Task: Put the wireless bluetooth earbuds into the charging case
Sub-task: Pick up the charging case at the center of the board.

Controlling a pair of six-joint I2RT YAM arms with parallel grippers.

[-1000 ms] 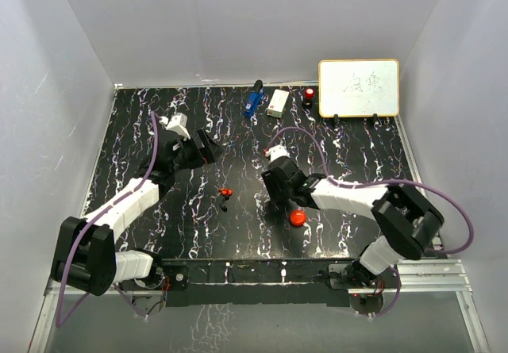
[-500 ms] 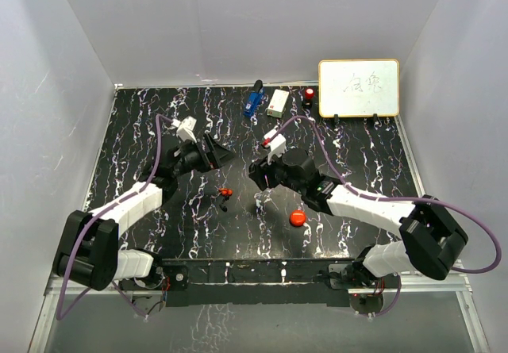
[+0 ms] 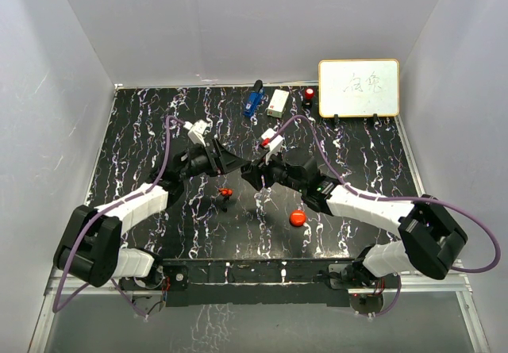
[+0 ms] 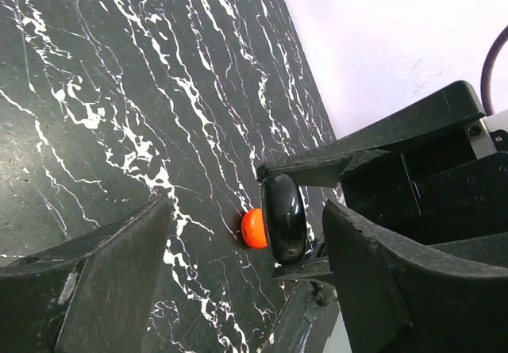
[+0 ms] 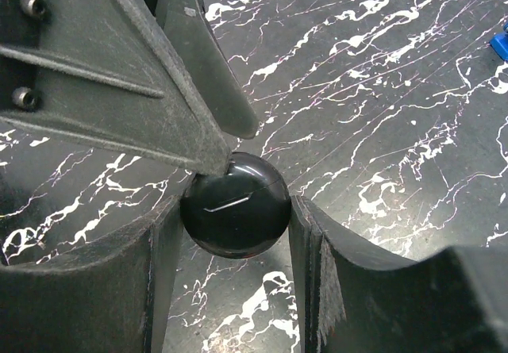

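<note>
My right gripper (image 5: 234, 210) is shut on a glossy black round charging case (image 5: 234, 202), held above the table. In the top view it (image 3: 251, 172) meets my left gripper (image 3: 230, 163) mid-table. My left gripper (image 4: 242, 202) is open, its jaws on either side of the edge-on case (image 4: 284, 218) with gaps. One left finger (image 5: 198, 75) touches the case's top edge in the right wrist view. The earbuds lie on the table below: one red-and-black (image 3: 226, 191), one black (image 3: 225, 205).
A red round puck (image 3: 298, 217) lies on the table right of centre; it (image 4: 254, 228) shows behind the case in the left wrist view. At the back stand a whiteboard (image 3: 359, 88), a white box (image 3: 278, 103), a blue object (image 3: 253, 101) and a small red-and-black item (image 3: 308, 94).
My right gripper rose from beside the red puck and swung left with the case. My left gripper moved right to meet it, and its jaws have narrowed.
</note>
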